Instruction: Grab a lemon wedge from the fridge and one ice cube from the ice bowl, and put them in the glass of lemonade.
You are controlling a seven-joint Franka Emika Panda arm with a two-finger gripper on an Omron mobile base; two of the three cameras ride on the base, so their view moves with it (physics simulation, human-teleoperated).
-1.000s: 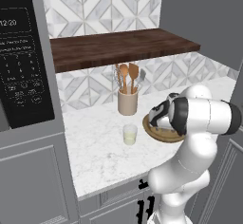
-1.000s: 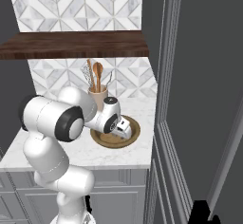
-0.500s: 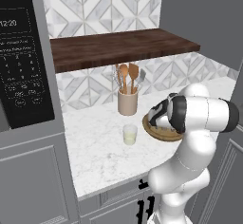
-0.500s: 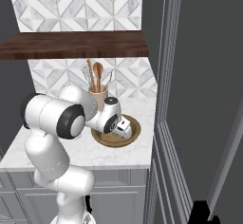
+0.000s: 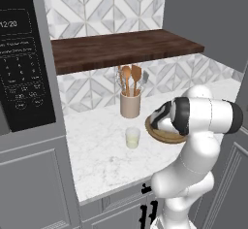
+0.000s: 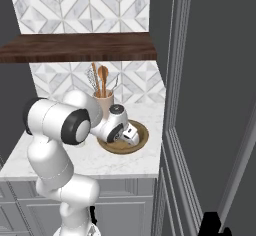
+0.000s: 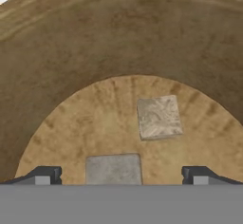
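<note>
My gripper (image 7: 118,175) hangs open low inside the wooden ice bowl (image 7: 61,76), close to its floor. One ice cube (image 7: 114,169), a flat grey square, lies right between the two fingertips (image 7: 45,175). A second ice cube (image 7: 159,116) lies a little farther in. From the base views the hand (image 6: 122,130) is down in the ice bowl (image 6: 142,136), which it partly hides (image 5: 154,135). The glass of lemonade (image 5: 132,138) stands on the counter just left of the bowl. The dark fridge (image 6: 210,90) rises at the right with its door shut; the lemon wedge is out of view.
A tan crock with wooden spoons (image 5: 130,97) stands behind the glass against the tiled wall. A dark wooden shelf (image 5: 121,48) runs above the counter. A black microwave (image 5: 22,63) sits at the left. The marble counter (image 5: 97,155) is bare in front of the glass.
The hand has sunk a little lower into the bowl, and the forearm has swung slightly. The jaws stay open.
</note>
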